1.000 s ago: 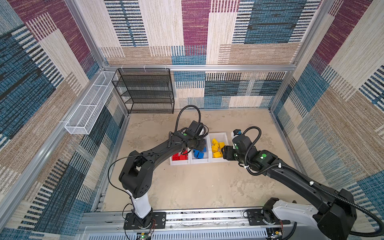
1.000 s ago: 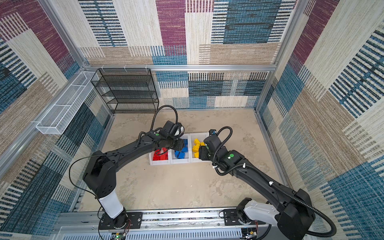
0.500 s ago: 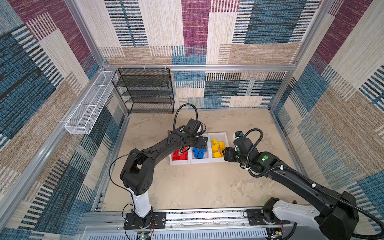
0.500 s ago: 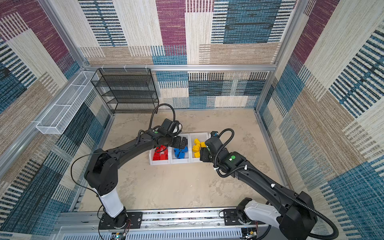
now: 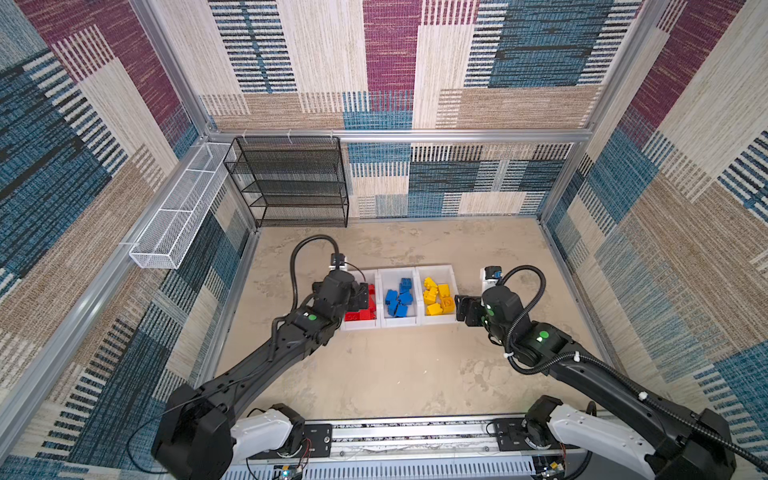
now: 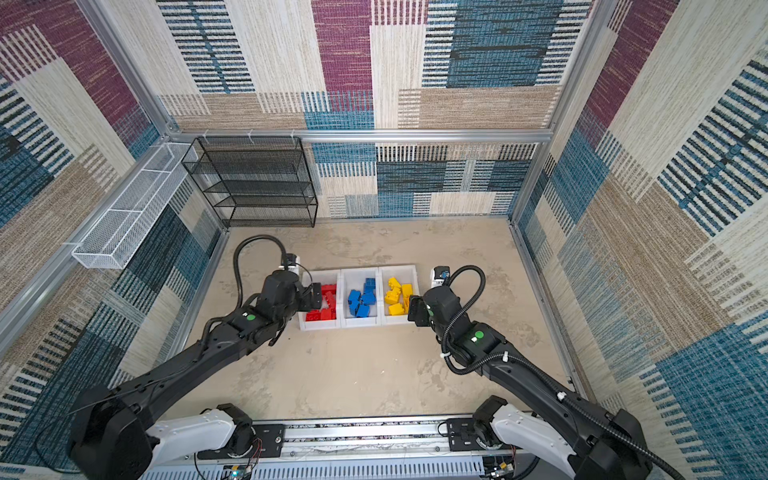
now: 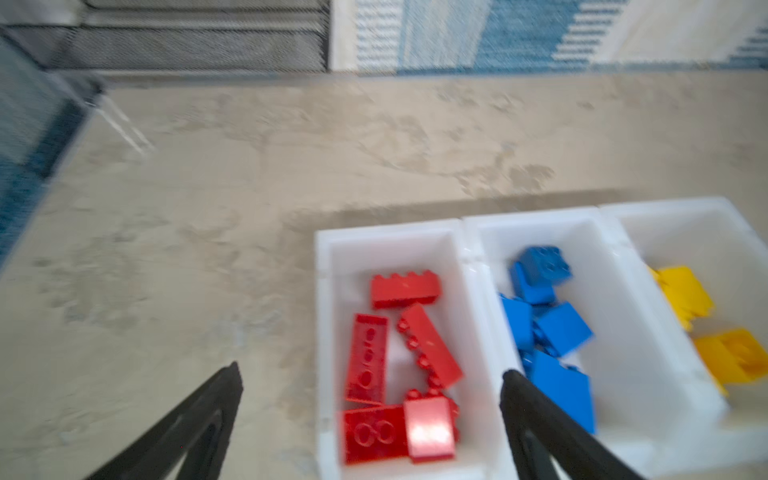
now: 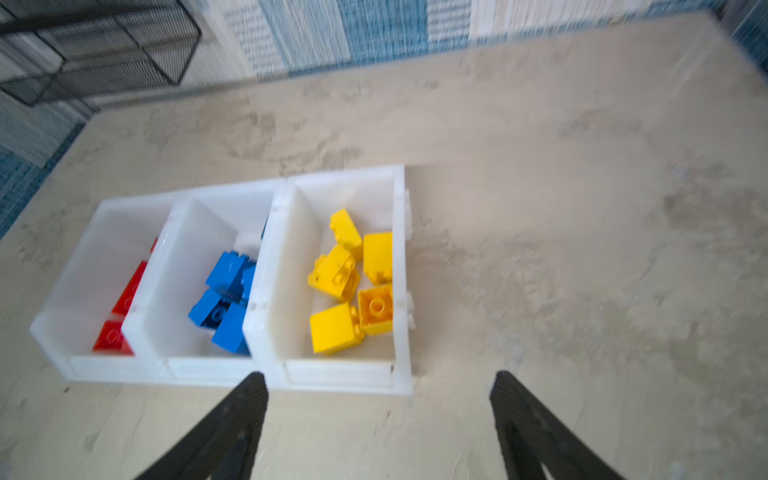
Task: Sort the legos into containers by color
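Legos (image 5: 399, 298): red ones (image 7: 365, 357) clear in L wrist, half-hidden in R wrist

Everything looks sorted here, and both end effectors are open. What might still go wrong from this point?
1. The left end effector spreads open across the red-lego bin; moving off low, a finger might hook a wall and drag the joined row.
2. The right end effector hangs beside a corner of the yellow-lego bin; a sideways swing could nudge it, jostling its legos.
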